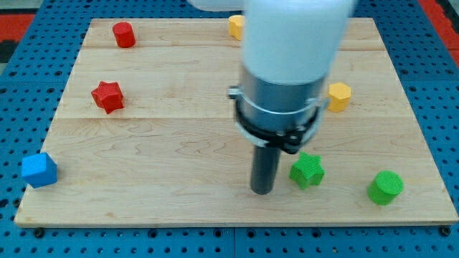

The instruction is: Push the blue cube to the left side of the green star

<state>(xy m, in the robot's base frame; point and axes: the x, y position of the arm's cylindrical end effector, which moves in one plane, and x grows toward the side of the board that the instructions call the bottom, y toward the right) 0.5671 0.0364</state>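
The blue cube (39, 170) sits at the board's left edge, near the view's bottom left. The green star (307, 170) lies right of centre near the bottom. My tip (262, 190) rests on the board just left of the green star, with a small gap between them. The tip is far to the right of the blue cube. The arm's wide white and grey body (290, 64) covers the middle of the board above the rod.
A green cylinder (386, 188) lies at the bottom right. A yellow hexagonal block (338, 96) is at the right, and another yellow block (236, 26) at the top is partly hidden. A red star (107, 97) and a red cylinder (124, 34) are upper left.
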